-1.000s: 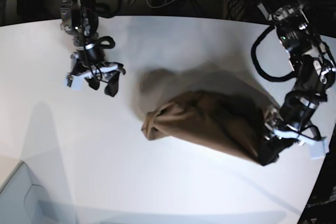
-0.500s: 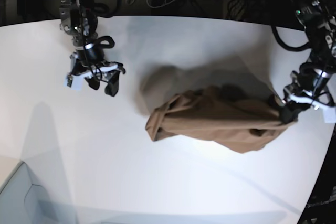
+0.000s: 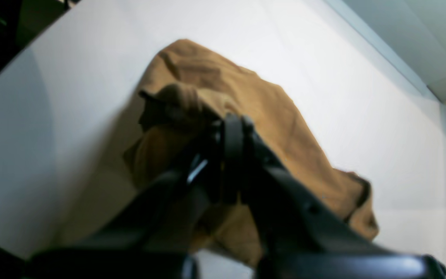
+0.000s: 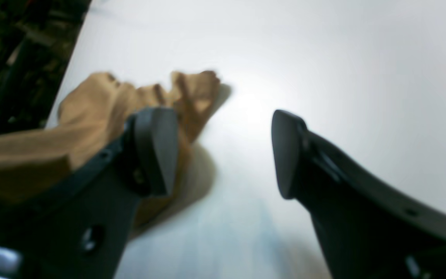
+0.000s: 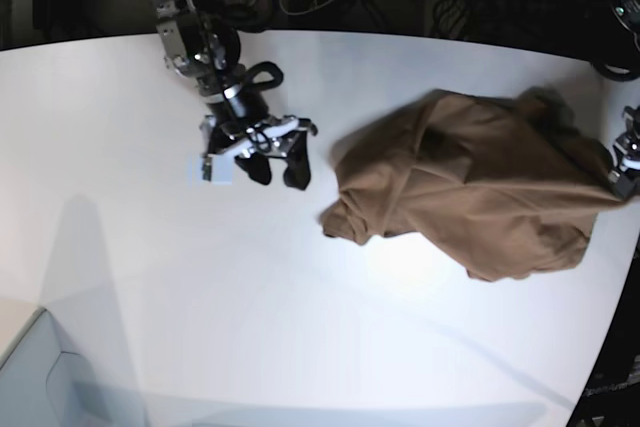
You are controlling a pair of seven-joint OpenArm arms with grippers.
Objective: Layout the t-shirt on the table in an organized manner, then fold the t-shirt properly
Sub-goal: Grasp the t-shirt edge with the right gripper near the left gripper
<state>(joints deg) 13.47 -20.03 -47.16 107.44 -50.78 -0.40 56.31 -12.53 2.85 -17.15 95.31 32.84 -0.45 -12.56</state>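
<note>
Left pincer [image 3: 232,128] clamps the t-shirt [image 5: 480,192]; right pincer [image 4: 223,155] gapes above the table [image 5: 150,277].

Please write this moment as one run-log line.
left gripper: shut on t-shirt | right gripper: open, empty | t-shirt: crumpled on table

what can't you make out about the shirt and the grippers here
- Neck tag of the t-shirt: not findable, cloth bunched in every view.
- Left gripper: base view cuts it at the right edge; its wrist view is blurred, the pinched part unclear.
- Right gripper: one finger hides cloth behind it.
</note>
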